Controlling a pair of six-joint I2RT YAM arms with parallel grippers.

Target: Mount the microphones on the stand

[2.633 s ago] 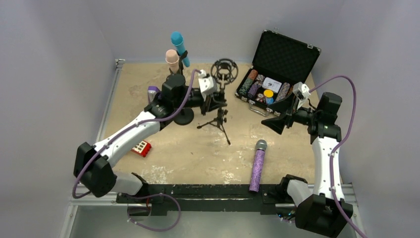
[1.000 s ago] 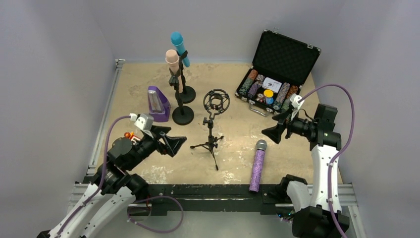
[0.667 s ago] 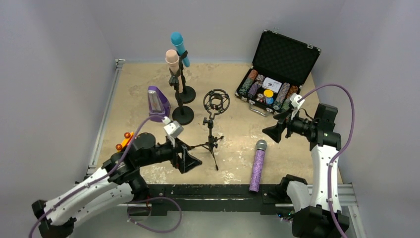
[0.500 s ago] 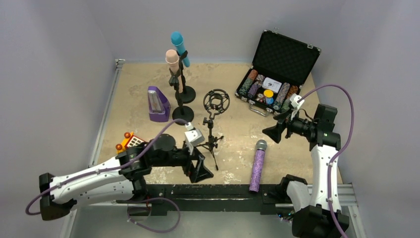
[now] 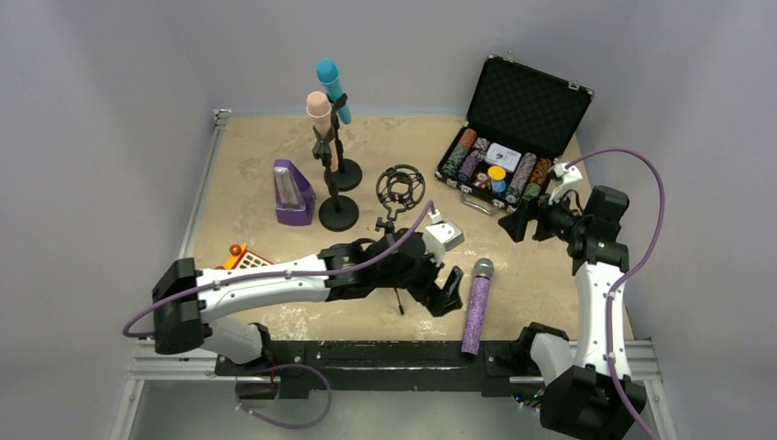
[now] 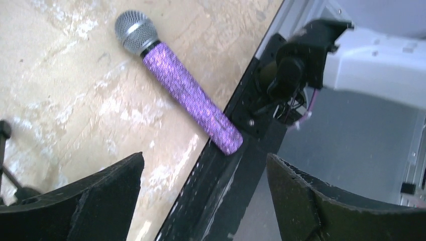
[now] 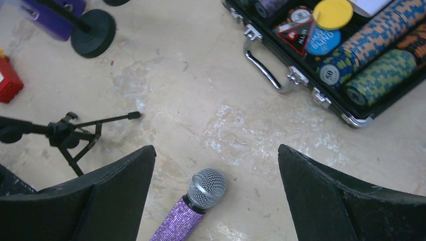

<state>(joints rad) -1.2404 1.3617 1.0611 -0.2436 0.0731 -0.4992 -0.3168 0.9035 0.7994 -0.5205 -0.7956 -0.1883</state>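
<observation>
Two microphones mounted, the third not yet picked up.
Nearer than the tripod stand [image 7: 68, 131], the purple microphone [image 5: 477, 307] lies flat on the tabletop [image 5: 257, 147], with the left jaws wide open and empty just beside it. Right of that stand, the right jaws gape empty. Beyond it, the peach-pink microphone [image 5: 318, 108] and turquoise microphone [image 5: 328, 73] sit clipped on round-based stands [image 5: 338, 213].

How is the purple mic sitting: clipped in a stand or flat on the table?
Flat. The purple mic lies on its side on the table, tail end at the black front rail.
</observation>
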